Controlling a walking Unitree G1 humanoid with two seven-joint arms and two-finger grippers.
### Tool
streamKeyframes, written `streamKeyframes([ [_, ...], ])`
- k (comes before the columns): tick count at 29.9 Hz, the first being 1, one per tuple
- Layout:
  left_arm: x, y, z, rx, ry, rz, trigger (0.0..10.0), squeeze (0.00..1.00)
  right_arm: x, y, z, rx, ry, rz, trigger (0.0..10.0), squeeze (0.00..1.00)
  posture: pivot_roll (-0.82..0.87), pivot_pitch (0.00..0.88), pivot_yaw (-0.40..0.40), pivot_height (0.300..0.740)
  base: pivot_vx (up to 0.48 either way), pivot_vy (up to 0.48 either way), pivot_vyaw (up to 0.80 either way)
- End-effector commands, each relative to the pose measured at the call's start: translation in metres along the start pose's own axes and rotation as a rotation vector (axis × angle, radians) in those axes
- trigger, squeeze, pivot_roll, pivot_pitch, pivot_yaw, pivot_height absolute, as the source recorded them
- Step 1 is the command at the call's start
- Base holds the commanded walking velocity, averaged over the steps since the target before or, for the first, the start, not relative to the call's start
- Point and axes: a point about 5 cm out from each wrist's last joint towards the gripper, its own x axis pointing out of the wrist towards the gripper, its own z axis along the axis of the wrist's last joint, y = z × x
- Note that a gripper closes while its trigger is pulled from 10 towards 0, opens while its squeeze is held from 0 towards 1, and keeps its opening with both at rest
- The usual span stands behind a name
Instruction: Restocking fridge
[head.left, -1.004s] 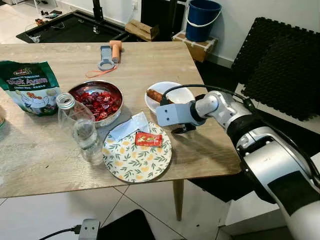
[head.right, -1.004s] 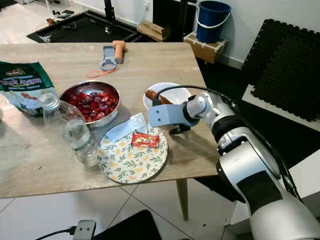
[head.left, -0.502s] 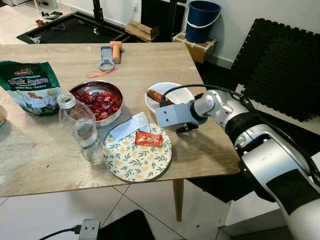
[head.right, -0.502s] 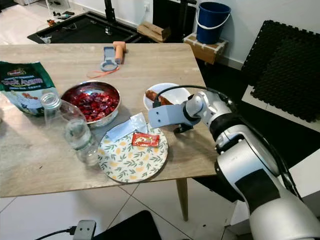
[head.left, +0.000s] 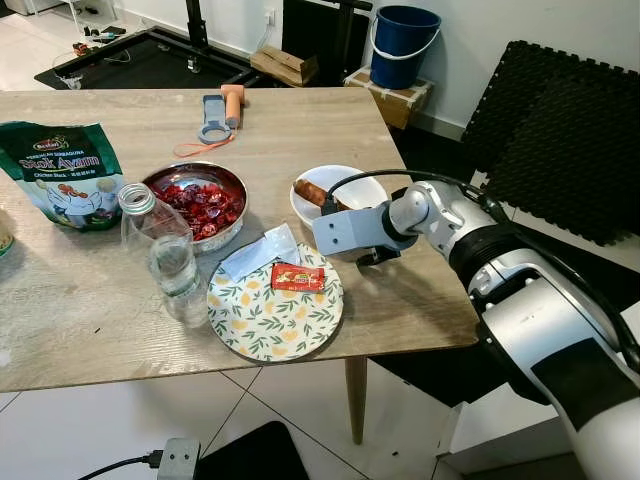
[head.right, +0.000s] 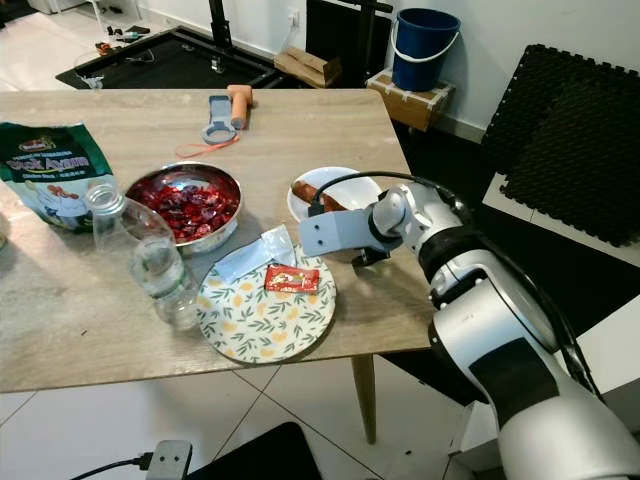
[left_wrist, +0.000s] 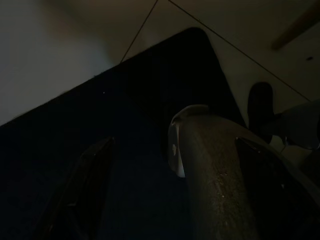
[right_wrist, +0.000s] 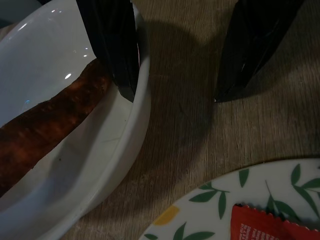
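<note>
At the table's right edge, my right gripper (right_wrist: 175, 65) has settled, fingers spread astride the white bowl (right_wrist: 65, 165) rim beside its sausage (right_wrist: 45, 125); I judge grasping next.

My head cameras look forward and down over the wooden table (head.left: 300, 120), the pair sharing the white bowl (head.right: 345, 185). My right wrist view sits very close to that bowl (right_wrist: 75, 165); my left wrist view faces dim floor.
</note>
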Motion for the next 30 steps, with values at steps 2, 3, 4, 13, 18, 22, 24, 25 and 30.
streamKeyframes([
  [2,-0.018,-0.006,-0.06,-0.003,0.232,-0.022,10.0,0.0,0.016,0.023,-0.008,0.029,0.03,0.088,10.0,0.0,-0.02,0.251,-0.09,0.74,0.0,0.0,0.0],
  [3,-0.019,-0.006,-0.061,-0.004,0.234,-0.022,10.0,0.0,0.017,0.023,-0.007,0.028,0.03,0.09,10.0,0.0,-0.02,0.251,-0.09,0.74,0.0,0.0,0.0],
  [4,-0.019,-0.006,-0.061,-0.004,0.234,-0.022,10.0,0.0,0.017,0.023,-0.007,0.028,0.03,0.09,10.0,0.0,-0.02,0.251,-0.09,0.74,0.0,0.0,0.0],
  [13,-0.023,-0.009,-0.069,-0.013,0.248,-0.027,10.0,0.0,0.023,0.028,0.003,0.027,-0.02,0.12,10.0,0.0,-0.02,0.277,-0.1,0.74,0.0,0.0,0.0],
  [18,-0.024,-0.009,-0.071,-0.014,0.252,-0.027,10.0,0.0,0.023,0.024,0.008,0.033,-0.047,0.091,10.0,0.0,-0.02,0.283,-0.099,0.74,0.0,0.0,0.0],
  [22,-0.024,-0.008,-0.071,-0.012,0.252,-0.028,10.0,0.0,0.02,0.02,0.01,0.015,-0.058,0.079,4.6,0.0,-0.02,0.284,-0.099,0.74,0.0,0.0,0.0],
  [24,-0.023,-0.008,-0.07,-0.011,0.249,-0.028,10.0,0.0,0.018,0.017,0.012,0.001,-0.059,0.069,0.0,0.0,-0.02,0.282,-0.1,0.74,0.0,0.0,0.0],
  [25,-0.023,-0.008,-0.069,-0.012,0.247,-0.028,10.0,0.0,0.016,0.014,0.013,-0.004,-0.057,0.054,5.0,0.0,-0.02,0.281,-0.101,0.74,0.0,0.0,0.0],
  [30,-0.021,-0.009,-0.067,-0.013,0.24,-0.029,10.0,0.0,0.013,0.009,0.014,-0.023,-0.047,0.039,10.0,0.0,-0.02,0.278,-0.101,0.74,0.0,0.0,0.0],
])
